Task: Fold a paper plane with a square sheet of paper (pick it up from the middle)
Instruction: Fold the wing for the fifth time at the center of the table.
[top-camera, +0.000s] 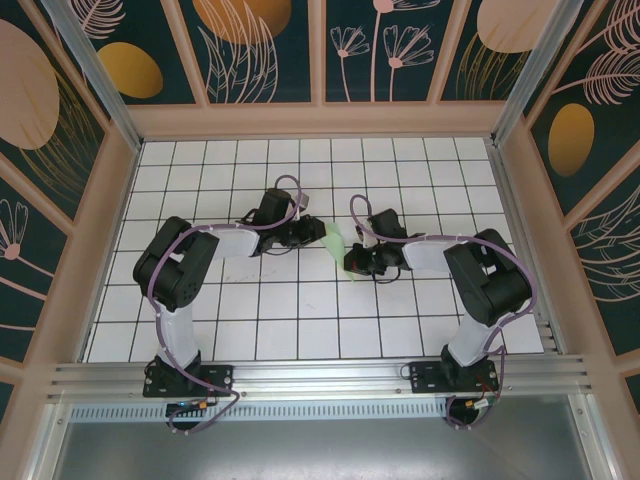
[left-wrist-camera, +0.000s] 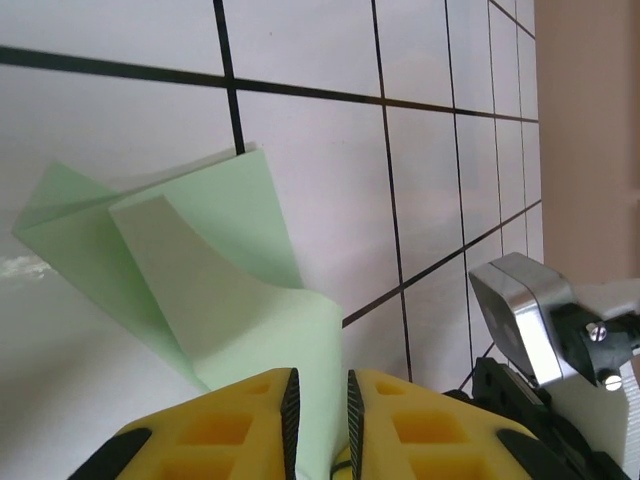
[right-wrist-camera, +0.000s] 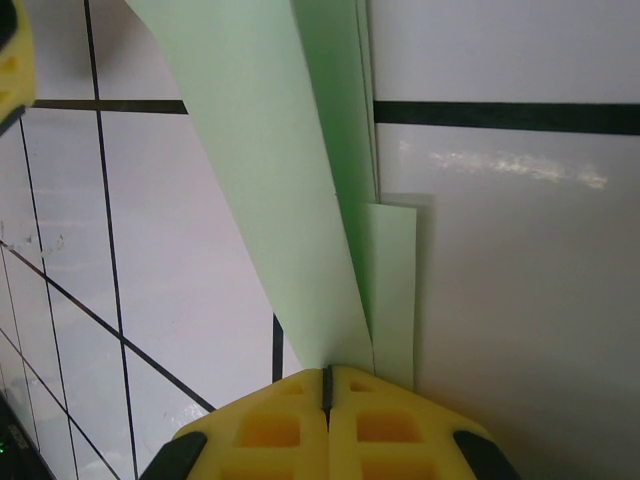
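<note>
Right gripper (right-wrist-camera: 327, 385) yellow pads were clenched tight on the paper sheet (right-wrist-camera: 290, 150), pinching a folded edge. Left gripper (left-wrist-camera: 320, 400) pads stood slightly parted with the sheet lying beyond them (narrow gap visible, not squeezed). The sheet was pale green and partly folded, with one flap curling, and it lay between the two grippers on the middle of the table (top-camera: 300, 320). Couldn't tell if its far edge touched. The table was white tile with black grid lines inside a pinkish frame. Dark teal wall panels (top-camera: 260, 40) carried leaf and flower prints. An aluminium rail (top-camera: 320, 378) ran along the near edge by the arm bases. Lilac cables (top-camera: 165, 270) looped along both arms.
</note>
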